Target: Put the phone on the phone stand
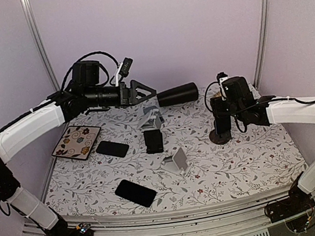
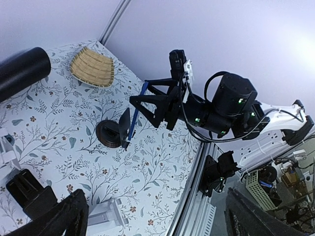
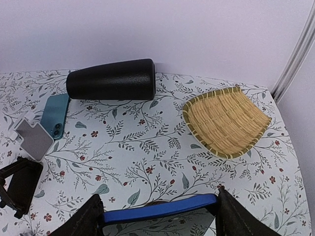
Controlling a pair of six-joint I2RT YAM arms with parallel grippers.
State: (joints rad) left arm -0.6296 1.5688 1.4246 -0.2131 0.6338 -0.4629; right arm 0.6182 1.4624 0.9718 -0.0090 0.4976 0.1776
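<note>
My right gripper (image 3: 157,221) is shut on a blue-edged phone (image 3: 157,210), held on edge between both fingers. In the left wrist view the phone (image 2: 131,118) hangs upright with its lower end at a round dark phone stand (image 2: 107,133) on the floral table; I cannot tell if they touch. From above, the right gripper (image 1: 223,121) stands over that stand (image 1: 221,138) at the right. My left gripper (image 1: 152,91) is open and empty, raised high over the back middle of the table, pointing right.
A black cylinder (image 1: 178,94) lies at the back, with a bamboo basket (image 3: 226,120) and a teal phone (image 3: 54,115) near it. A black stand (image 1: 153,141), a white stand (image 1: 178,161), two black phones (image 1: 112,148) (image 1: 135,193) and a floral plate (image 1: 77,141) lie centre and left.
</note>
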